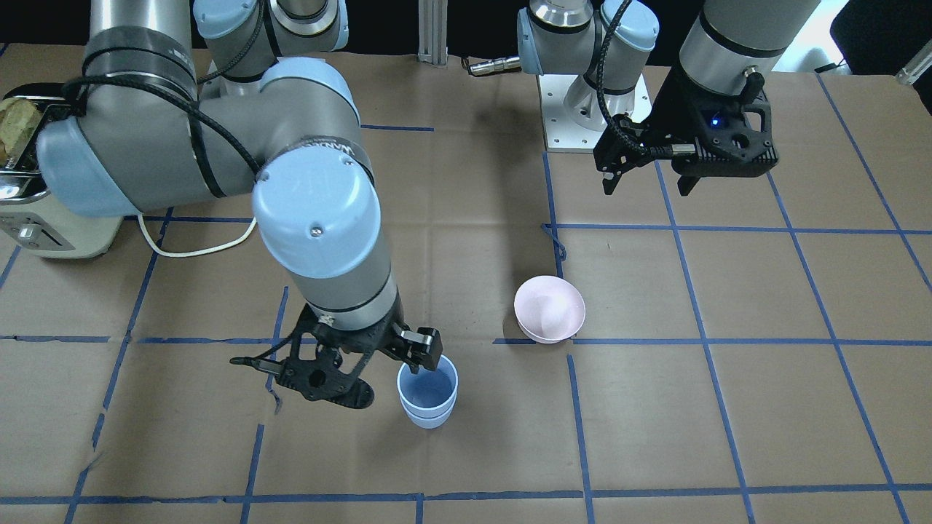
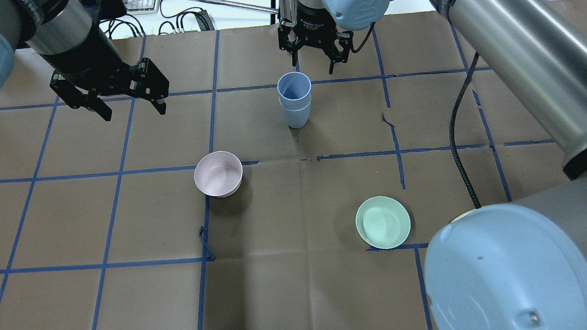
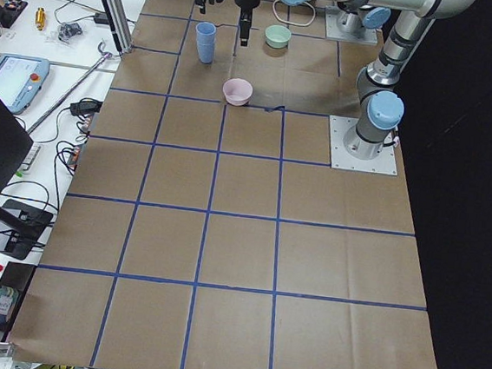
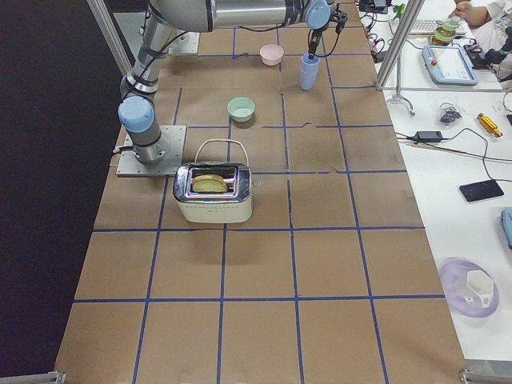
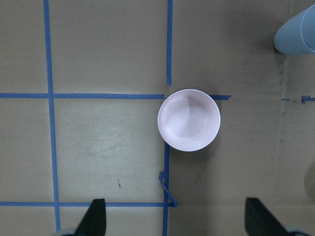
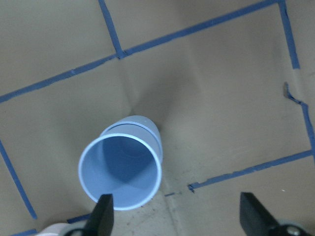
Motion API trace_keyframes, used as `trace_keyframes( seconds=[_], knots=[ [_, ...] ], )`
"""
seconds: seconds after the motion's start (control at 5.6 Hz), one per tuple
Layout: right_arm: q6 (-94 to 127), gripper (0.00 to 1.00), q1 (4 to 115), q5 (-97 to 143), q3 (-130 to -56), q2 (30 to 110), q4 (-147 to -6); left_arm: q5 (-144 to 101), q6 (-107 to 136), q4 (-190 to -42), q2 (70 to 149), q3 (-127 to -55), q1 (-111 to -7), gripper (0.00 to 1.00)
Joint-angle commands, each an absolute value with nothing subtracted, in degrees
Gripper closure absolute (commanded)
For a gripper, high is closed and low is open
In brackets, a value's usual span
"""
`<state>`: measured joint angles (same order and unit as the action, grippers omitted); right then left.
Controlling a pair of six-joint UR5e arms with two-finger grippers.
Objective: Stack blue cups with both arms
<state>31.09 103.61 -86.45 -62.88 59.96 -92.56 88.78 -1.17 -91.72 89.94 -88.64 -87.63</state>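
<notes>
The two blue cups [image 2: 295, 99] stand nested one inside the other as an upright stack on the table, also seen in the front view [image 1: 427, 393]. My right gripper [image 2: 314, 59] hangs just beyond and above the stack, open and empty. In the right wrist view the stack [image 6: 120, 172] sits by one finger, not between the two of the gripper [image 6: 178, 216]. My left gripper [image 2: 133, 111] is open and empty, high over the table's left part, well away from the cups. In its wrist view [image 5: 177, 219] a cup edge [image 5: 298, 34] shows at the top right.
A pale pink bowl [image 2: 218, 173] stands left of centre, below the left gripper's camera [image 5: 189, 119]. A mint-green bowl [image 2: 383, 222] stands nearer the robot on the right. A toaster [image 4: 213, 192] with bread sits by the right arm's base. Blue tape lines grid the brown table.
</notes>
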Motion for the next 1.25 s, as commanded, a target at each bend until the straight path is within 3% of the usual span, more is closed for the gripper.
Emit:
trace_keyframes(
  seconds=[0.0,0.36,0.54,1.07],
  knots=[
    [20.11,0.00,98.21,-87.27,-67.02,69.12,-81.27,88.77,-1.06,-91.76,89.83,-88.68,-87.63,0.01],
    [12.60,0.00,91.44,-88.67,-82.98,83.25,-82.60,88.86,-0.79,-91.67,89.82,-88.68,-87.63,0.01],
    [10.74,0.00,89.14,-88.51,-88.28,86.45,-86.18,88.86,-0.70,-91.67,89.82,-88.68,-87.63,0.01],
    [11.42,0.00,89.38,-88.68,-88.86,86.84,-90.18,88.77,-0.44,-91.67,89.65,-88.68,-87.63,0.01]
  ],
)
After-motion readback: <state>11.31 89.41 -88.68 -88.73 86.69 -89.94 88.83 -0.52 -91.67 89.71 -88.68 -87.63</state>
